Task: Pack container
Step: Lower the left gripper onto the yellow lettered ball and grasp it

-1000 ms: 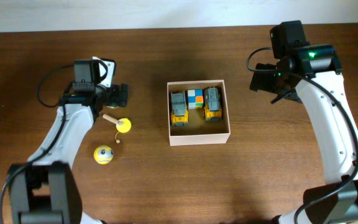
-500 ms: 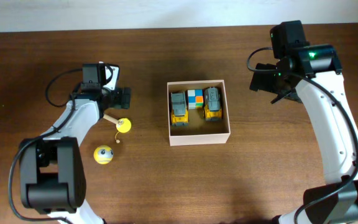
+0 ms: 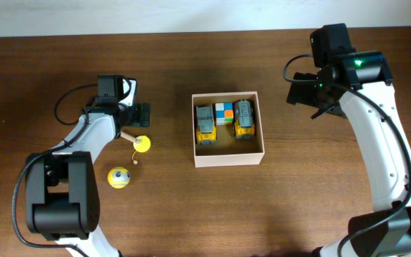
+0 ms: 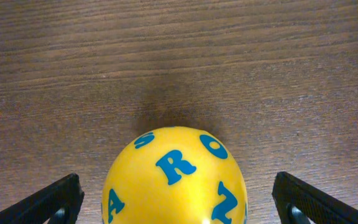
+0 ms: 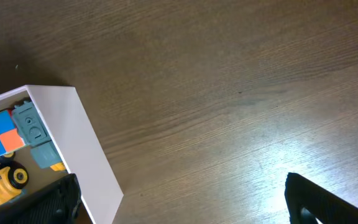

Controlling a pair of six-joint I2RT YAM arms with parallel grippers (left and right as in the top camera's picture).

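Note:
The container [image 3: 230,158], a square white-walled box, stands mid-table holding two yellow-and-grey toy trucks [image 3: 205,125] and a multicoloured cube [image 3: 224,113]. My left gripper [image 3: 138,114] hangs open left of it. In the left wrist view a yellow ball with blue letters [image 4: 174,177] sits between my open left gripper's [image 4: 176,193] fingertips, untouched. Overhead shows a yellow ball with blue marks [image 3: 118,177] and a yellow-headed wooden toy [image 3: 142,144]. My right gripper [image 3: 305,93] is open, right of the container, with the container's white wall [image 5: 86,143] beside its left finger.
Bare brown wood lies all around the container. A pale wall edge [image 3: 191,14] runs along the table's far side. The right wrist view shows bare wood and part of the container's wall between the fingers of the right gripper [image 5: 179,193].
My left arm has moved down toward the table. The right arm, the container and the toys have not moved.

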